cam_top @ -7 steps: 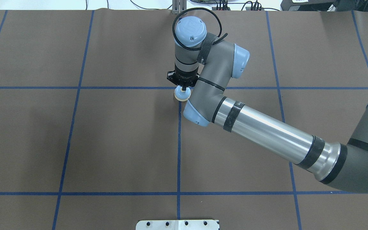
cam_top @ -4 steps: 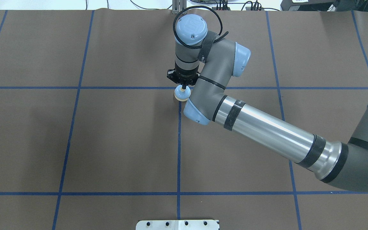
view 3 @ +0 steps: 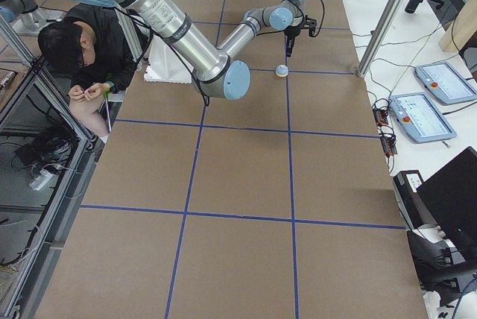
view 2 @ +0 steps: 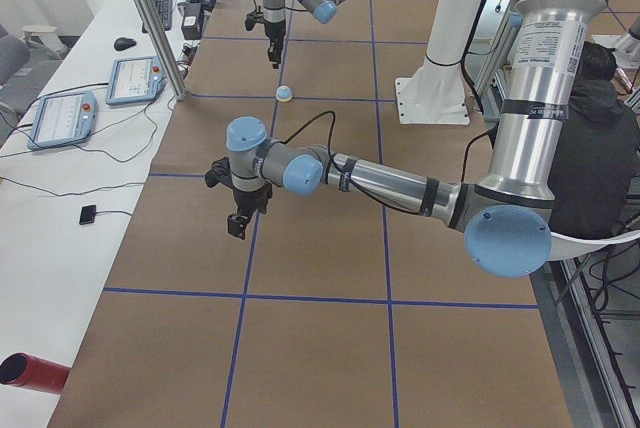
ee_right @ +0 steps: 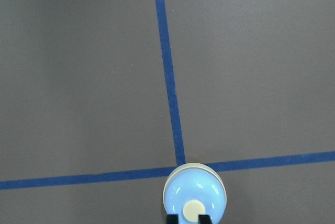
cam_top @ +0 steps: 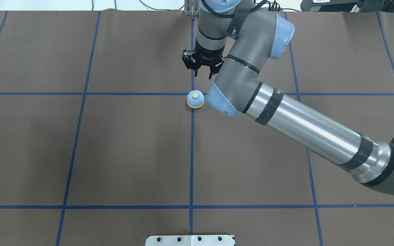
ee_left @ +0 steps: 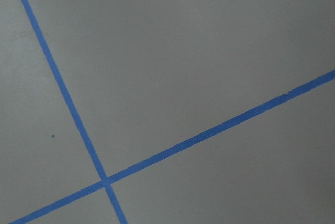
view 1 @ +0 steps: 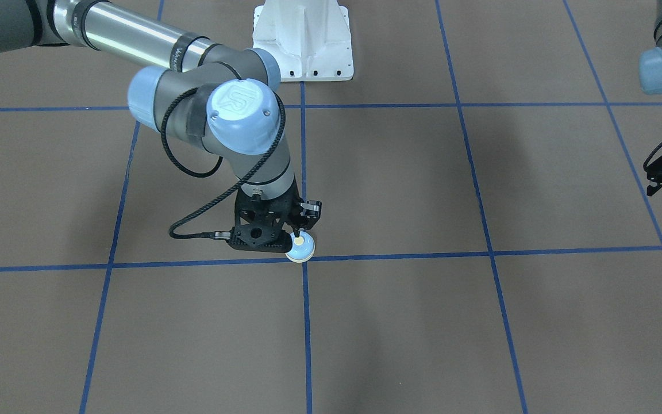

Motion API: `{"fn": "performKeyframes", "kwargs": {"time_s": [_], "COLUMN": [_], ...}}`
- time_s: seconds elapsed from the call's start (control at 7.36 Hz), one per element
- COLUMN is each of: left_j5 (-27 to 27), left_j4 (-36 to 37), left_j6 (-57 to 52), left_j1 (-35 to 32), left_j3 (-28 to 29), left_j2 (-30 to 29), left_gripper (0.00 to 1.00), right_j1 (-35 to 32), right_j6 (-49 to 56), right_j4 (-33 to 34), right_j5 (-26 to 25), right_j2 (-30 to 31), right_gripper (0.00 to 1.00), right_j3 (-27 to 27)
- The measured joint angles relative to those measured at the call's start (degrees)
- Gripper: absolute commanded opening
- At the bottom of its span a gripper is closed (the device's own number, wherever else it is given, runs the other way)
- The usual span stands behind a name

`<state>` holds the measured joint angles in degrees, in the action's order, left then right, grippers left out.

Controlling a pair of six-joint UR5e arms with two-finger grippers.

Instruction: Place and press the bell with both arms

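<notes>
- Overhead exterior view: the bell (cam_top: 195, 99) stands alone on the brown mat (cam_top: 132, 147). It is right by a crossing of the blue tape lines (cam_top: 132, 93), and its base laps the line that runs away from the robot.
- It sits upright on its cream base, with the light-blue dome up and the cream button (ee_right: 193, 210) facing straight up. Its axis is vertical, and being round it has no long side seen from above.
- The right arm (cam_top: 303, 126) reaches in from that view's right to the middle of the table, with its wrist turned down.
- The right gripper (cam_top: 204, 72) points straight down and shows on the far side of the bell in this view. Both side views put its tips in the air above the bell, not touching it.
- Its two fingers stand a little apart, with nothing between them.
- Right wrist-mounted view: two black fingertips (ee_right: 171, 218) peep in at the bottom edge, one on either side of the button, with the bell below them.
- Exterior front-facing view: the fingers overlap the top of the bell, and contact cannot be judged there.
- The left gripper (view 2: 237, 226) hangs tips-down over the mat near another tape line, well apart from the bell. Its jaws are wide apart.
- Left wrist-mounted view: mat and a tape crossing.
- A white pedestal (view 1: 302, 40) stands at the robot's edge of the table.
</notes>
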<state>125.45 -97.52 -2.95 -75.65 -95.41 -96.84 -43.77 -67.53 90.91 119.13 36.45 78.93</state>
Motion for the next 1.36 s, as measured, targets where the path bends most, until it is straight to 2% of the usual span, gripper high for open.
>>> {"fn": "performKeyframes", "kwargs": {"time_s": [0.27,0.54,0.82,1.09,1.36], "left_j5": [0.91,1.09,2.78,7.33,8.05], "left_j4": [6.03,12.29,14.21,14.46,14.49], "left_j6": [-10.64,-19.88,-21.92,-21.52,-17.70], "left_j1": [-6.63,-13.01,-17.01,-18.73,-18.97], "left_j3": [-0.56,-0.85,-0.97,-0.83,-0.83], "left_j2": [1.08,1.38,3.26,5.20,6.17], "left_gripper": [1.00,1.00,1.00,1.00,1.00], "right_j1": [-4.96,-10.95,-18.32,-26.46,-33.20], "right_j6": [8.28,18.21,31.27,46.12,57.00], "right_j4": [4.33,5.20,5.34,5.41,5.42], "right_j5": [2.99,7.06,10.84,13.68,15.62], "right_j2": [9.40,19.60,28.19,36.33,43.79], "right_gripper": [1.00,1.00,1.00,1.00,1.00], "right_j3": [11.66,19.82,23.36,23.67,23.30]}}
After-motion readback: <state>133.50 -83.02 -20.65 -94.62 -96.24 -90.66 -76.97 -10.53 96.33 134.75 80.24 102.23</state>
